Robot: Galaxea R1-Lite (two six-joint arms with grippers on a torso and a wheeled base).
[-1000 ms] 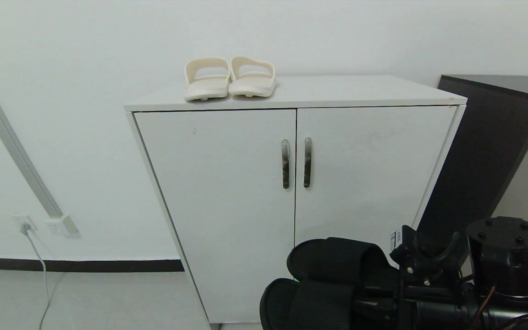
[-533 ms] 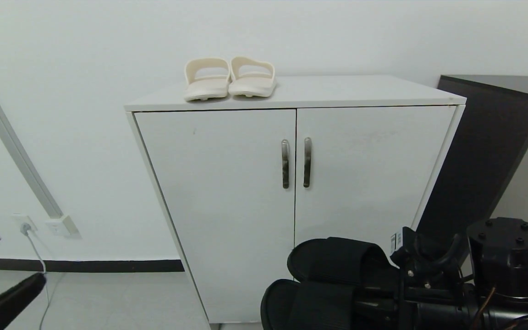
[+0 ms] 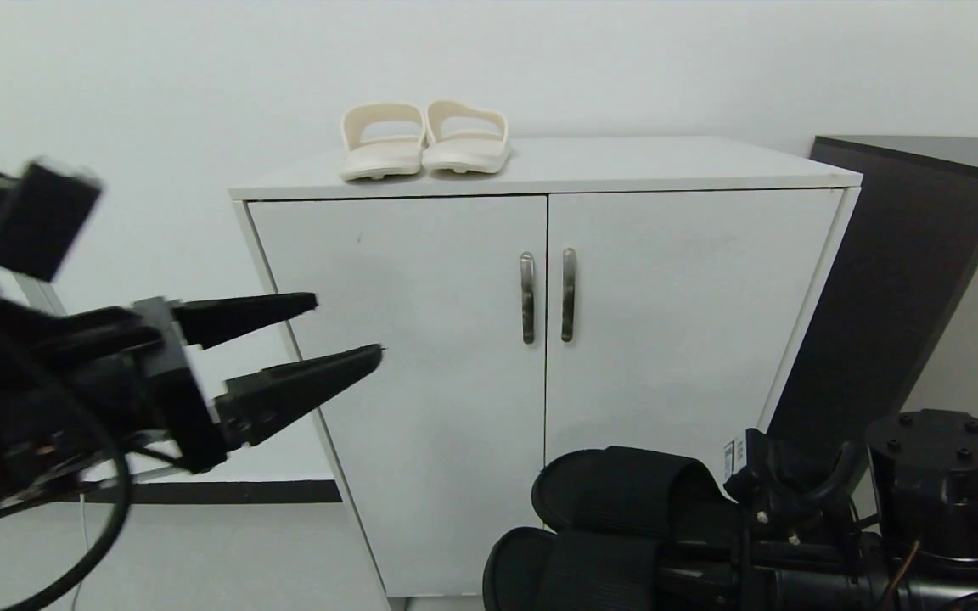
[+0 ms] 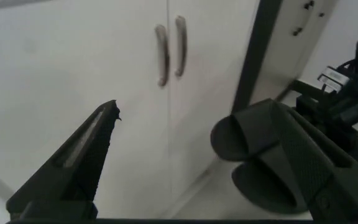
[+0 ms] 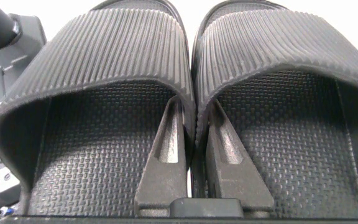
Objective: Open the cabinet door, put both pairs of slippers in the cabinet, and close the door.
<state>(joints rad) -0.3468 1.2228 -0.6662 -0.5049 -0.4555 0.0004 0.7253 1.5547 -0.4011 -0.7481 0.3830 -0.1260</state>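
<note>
**Black slippers** (image 3: 616,501) (image 4: 278,149) (image 5: 104,93): one pair with ribbed straps, carried side by side in the right claw (image 5: 193,107). The toes point away from its wrist, toward the cabinet (image 3: 667,165). The pair is held in the air, low in front of the right door (image 3: 684,322).

**Right claw:** clamped on the black pair. One finger (image 5: 166,155) lies inside each slipper, and the two fingers pinch the adjoining inner walls between them across a narrow gap.

**Left claw** (image 3: 347,324): fingers (image 4: 79,155) set wide apart, holding nothing. It hangs in the air in front of the left door (image 3: 421,407), tips aimed at the door, about level with the lower ends of the handles.

**Cream slippers** (image 3: 396,153): one pair, side by side and touching, on the cabinet's top toward its left end. They sit above and beyond the left claw, and well above the right claw's load.

**Cabinet:** white, two doors, both shut. Its contents cannot be seen.

**Handles** (image 3: 527,297) (image 4: 161,55): two upright metal bars, just beside each other across the door seam. They are to the right of the left claw's tips and beyond them, and above the right claw.

**Dark unit** (image 3: 879,297): stands just beside the cabinet's right side, beyond the right claw.

**Floor** (image 3: 226,560): pale, below the left claw.
</note>
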